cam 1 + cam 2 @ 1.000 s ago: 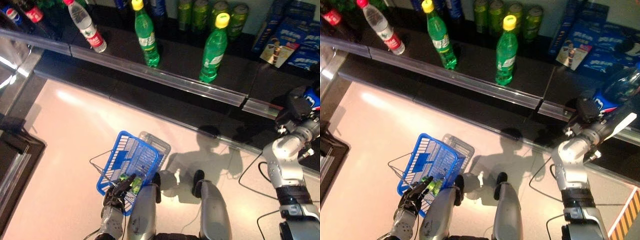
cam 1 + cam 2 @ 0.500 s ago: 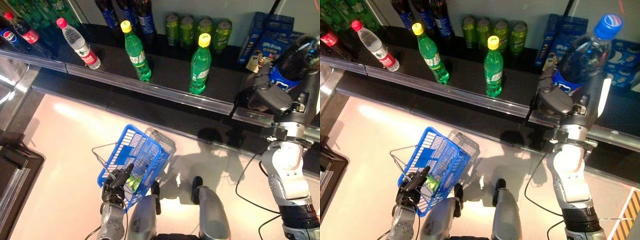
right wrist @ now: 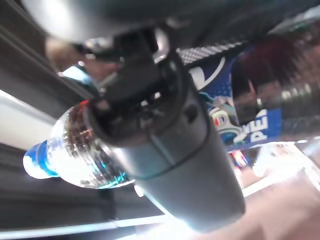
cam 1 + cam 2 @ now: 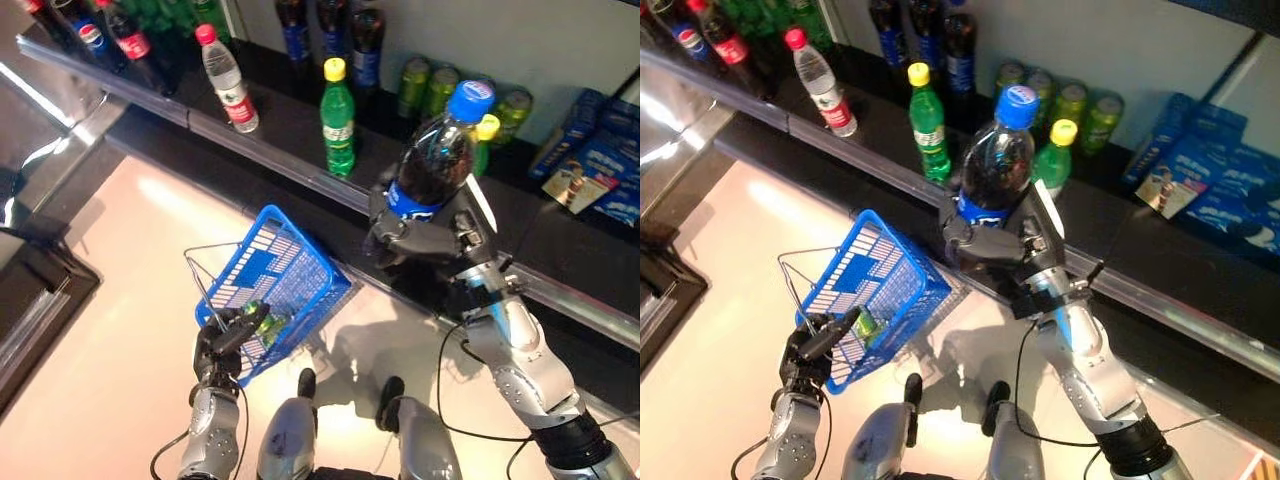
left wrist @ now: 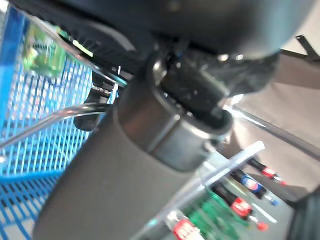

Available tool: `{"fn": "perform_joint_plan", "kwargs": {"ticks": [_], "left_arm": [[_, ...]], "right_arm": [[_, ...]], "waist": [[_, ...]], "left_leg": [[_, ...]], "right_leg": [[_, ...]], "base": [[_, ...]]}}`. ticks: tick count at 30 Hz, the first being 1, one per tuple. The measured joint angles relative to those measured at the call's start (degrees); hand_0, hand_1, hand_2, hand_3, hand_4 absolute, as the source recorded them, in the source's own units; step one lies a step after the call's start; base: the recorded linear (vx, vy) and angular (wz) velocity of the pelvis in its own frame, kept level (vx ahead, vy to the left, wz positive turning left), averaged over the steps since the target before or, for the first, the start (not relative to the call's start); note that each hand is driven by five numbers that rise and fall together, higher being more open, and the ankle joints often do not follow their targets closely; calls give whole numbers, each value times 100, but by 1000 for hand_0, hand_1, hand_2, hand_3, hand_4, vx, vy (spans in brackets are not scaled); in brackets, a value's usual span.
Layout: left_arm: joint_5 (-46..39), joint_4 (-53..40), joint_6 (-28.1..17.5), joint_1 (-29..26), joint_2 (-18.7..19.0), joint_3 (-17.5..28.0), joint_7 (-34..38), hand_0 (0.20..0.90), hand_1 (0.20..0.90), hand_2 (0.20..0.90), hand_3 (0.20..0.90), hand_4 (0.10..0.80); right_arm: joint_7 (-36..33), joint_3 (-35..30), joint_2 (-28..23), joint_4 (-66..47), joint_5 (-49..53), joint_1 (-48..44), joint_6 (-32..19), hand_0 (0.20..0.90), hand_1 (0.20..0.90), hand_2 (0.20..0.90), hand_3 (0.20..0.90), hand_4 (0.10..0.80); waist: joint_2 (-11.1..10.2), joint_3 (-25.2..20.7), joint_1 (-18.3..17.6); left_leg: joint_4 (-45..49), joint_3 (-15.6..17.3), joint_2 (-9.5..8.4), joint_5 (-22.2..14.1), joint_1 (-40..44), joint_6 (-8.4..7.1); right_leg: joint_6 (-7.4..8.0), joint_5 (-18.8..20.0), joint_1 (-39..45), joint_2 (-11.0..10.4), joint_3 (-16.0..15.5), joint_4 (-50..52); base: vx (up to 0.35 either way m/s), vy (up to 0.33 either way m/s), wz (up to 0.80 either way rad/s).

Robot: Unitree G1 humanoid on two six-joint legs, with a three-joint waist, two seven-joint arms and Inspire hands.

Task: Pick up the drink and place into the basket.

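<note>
Our right hand (image 4: 420,235) wraps its fingers around a dark cola bottle (image 4: 432,165) (blue cap, blue label), upright in the air, right of the blue basket (image 4: 270,285); our left hand (image 4: 222,340) curls on its wire handle (image 4: 200,290)

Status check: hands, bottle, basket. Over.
Right robot hand gripping the cola bottle, upright, off the shelf. Left robot hand holds the blue basket by its wire handle. Bottle right of the basket, nothing between.
</note>
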Motion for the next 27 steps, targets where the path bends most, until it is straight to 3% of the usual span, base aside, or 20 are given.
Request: {"fn": "perform_joint_plan", "kwargs": {"ticks": [7, 13, 22, 27], "left_arm": [[71, -859, 232, 129, 467, -22, -269, 300, 300, 300, 200, 100], [94, -1387, 563, 150, 922, -35, -745, 300, 300, 300, 200, 100], [89, -1863, 1157, 278, 1388, -301, -1437, 300, 300, 300, 200, 100], [91, -2054, 1415, 295, 1591, -334, -1889, 300, 300, 300, 200, 100]], "right_arm": [[-523, 436, 322, -14, -11, -756, 6, 300, 300, 300, 200, 100], [-1226, 976, 690, 3, -26, -1232, 267, 300, 300, 300, 200, 100], [-2075, 1348, 1149, 644, -28, -1539, 590, 300, 300, 300, 200, 100], [-2303, 1366, 1315, 1089, -31, -1538, 690, 300, 300, 300, 200, 100]], "waist": [[-54, -27, 439], [-61, -31, 899], [-97, -49, 1415], [-112, -52, 1702]], "left_leg": [[-10, -407, -39, 62, -23, -34], [-4, -762, -194, 86, -36, -19], [1, -1353, -464, 111, -51, 21], [4, -1521, -511, 111, -53, 28]], "right_leg": [[11, -59, 233, -56, -381, -63], [69, -248, 377, -262, -714, 120], [274, -461, 678, -412, -748, 112], [308, -465, 812, -419, -873, 8]], "base": [[11, -39, 28], [11, -22, 31], [19, 7, 38], [41, 17, 20]]}}
